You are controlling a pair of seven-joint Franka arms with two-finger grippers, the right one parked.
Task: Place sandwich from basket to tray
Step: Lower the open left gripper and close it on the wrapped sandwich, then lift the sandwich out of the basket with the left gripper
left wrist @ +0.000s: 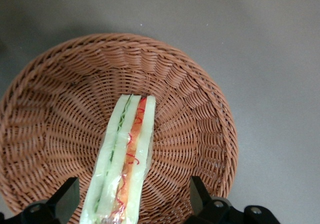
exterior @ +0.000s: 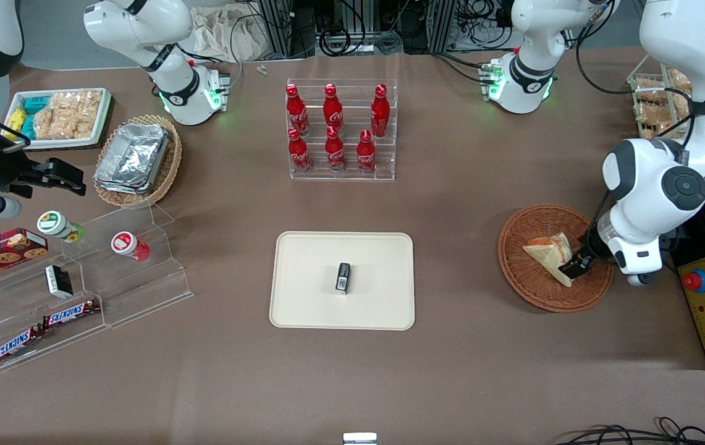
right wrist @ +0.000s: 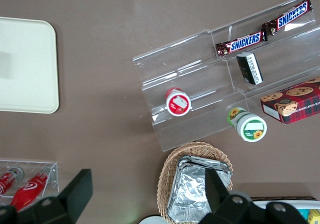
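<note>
The front camera is looking down over the whole table while the left wrist camera is hovering close over the basket (left wrist: pixel 60 114), gripper (left wrist: pixel 132 199) open, both sharing its sandwich (exterior: pixel 548 252).

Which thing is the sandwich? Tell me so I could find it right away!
Find the round reddish-brown wicker basket at the working arm's end of the table. Inside lies the sandwich, with the left gripper open above it. It is the only pale bread wedge, striped green and red-orange along its edge.
</note>
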